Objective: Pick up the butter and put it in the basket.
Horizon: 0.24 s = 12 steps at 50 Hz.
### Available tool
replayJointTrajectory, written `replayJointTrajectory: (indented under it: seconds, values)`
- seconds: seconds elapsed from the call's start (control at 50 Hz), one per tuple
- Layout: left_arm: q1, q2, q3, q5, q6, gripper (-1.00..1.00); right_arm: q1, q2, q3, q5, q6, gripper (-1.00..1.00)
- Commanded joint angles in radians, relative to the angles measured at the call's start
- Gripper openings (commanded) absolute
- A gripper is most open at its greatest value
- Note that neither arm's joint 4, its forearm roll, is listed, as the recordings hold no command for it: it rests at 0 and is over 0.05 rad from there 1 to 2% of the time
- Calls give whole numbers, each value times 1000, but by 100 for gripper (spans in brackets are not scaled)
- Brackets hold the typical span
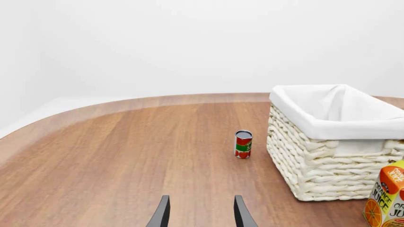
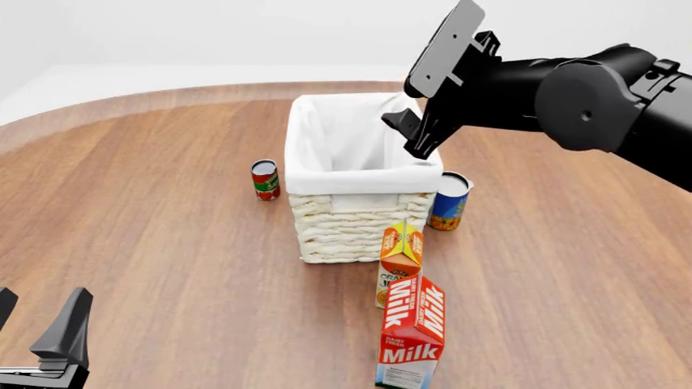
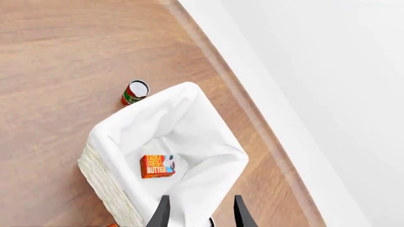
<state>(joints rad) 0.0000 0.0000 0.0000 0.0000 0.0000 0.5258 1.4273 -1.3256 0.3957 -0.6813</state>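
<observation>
Red and flat, the butter [image 3: 157, 166] is lying on the cloth floor inside the basket [image 3: 107, 187]. Right pincer [image 3: 197, 212] is hanging above the basket's rim, fingers apart and gripping nothing. Left pincer [image 1: 199, 213] is hovering low over the worktop [image 1: 126, 156], fingers apart too, near a small can [image 1: 243, 144].

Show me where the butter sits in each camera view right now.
Front view: not visible; the basket wall hides its inside.
Left wrist view: not visible; only the basket's outside and rim show.
Right wrist view: butter lies on the basket's lined floor.
Shared landmark: the red-and-green can beside the basket.
</observation>
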Motion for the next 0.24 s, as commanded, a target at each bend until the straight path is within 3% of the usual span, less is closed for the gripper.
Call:
replayJointTrajectory:
  seconds: [0.02,0.1,0.16,0.2,0.22,0.24]
  values:
    - [0,0,0,0,0,100,33,-84,91,-37,34,100]
    - [0,0,0,0,0,100,113,-279,189,-86,105,100]
    - [0,0,0,0,0,100,138,-458,313,-159,122,100]
    - [0,0,0,0,0,100,110,-688,444,-215,182,100]
    - [0,0,0,0,0,100,98,-780,516,-237,162,100]
    - [0,0,0,0,0,100,72,-898,574,-236,208,100]
